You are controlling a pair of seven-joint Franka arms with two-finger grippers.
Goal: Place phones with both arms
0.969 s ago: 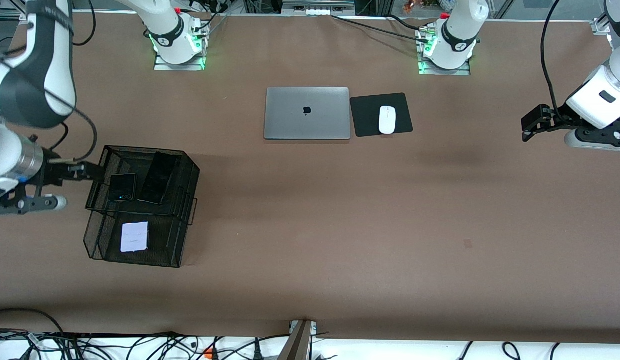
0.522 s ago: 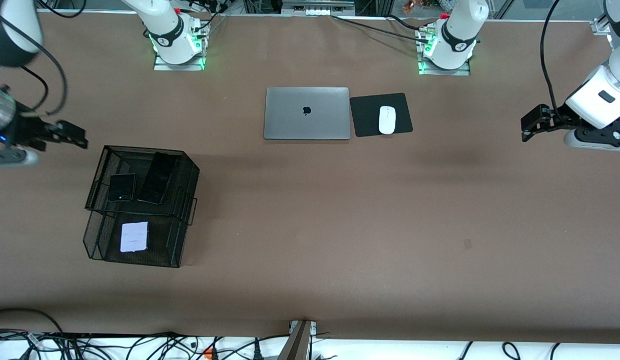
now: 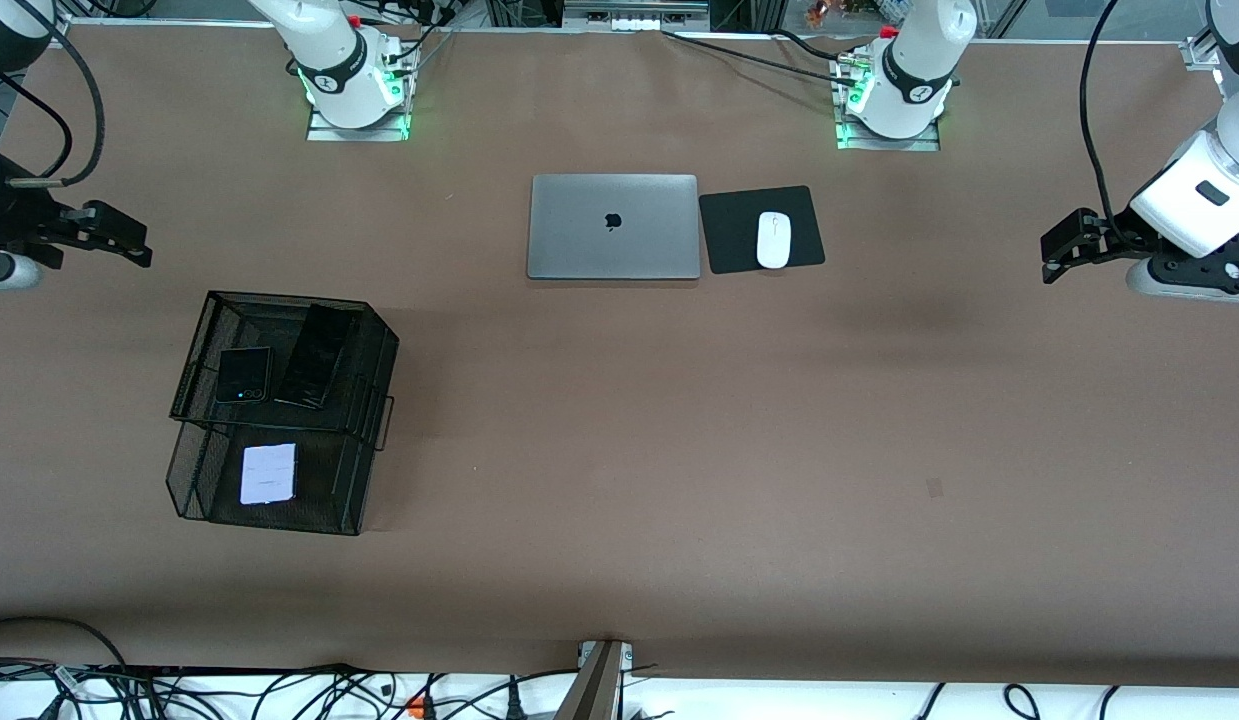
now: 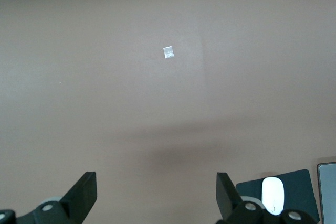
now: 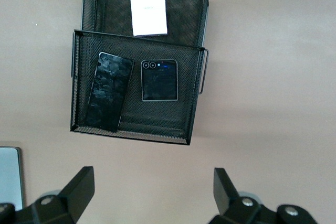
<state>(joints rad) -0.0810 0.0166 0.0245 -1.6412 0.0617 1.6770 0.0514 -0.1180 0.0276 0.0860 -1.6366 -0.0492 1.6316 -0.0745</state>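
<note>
Three phones (image 3: 269, 400) already in mesh rack (image 3: 374, 350). Right tool (image 3: 114, 238) released, at rack's 11 o'clock; left tool (image 3: 1064, 250) released, waiting over surface (image 3: 679, 450). Your risk: any return sweep clips rack's raised upper tray, spilling phones.

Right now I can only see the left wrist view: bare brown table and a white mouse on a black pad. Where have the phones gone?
Observer: All three lie in a black wire-mesh two-tier tray toward the right arm's end of the table.
Operator: Which phones are on top?
Observer: The upper tier holds the small squarish black phone beside the long slim black slab phone.
Operator: And the third?
Observer: The small squarish pale lilac-white phone lies in the lower tier, nearer the front camera.
Operator: Is the other arm carrying anything?
Observer: No. The right end effector is open and empty, over bare table beside the tray.
</note>
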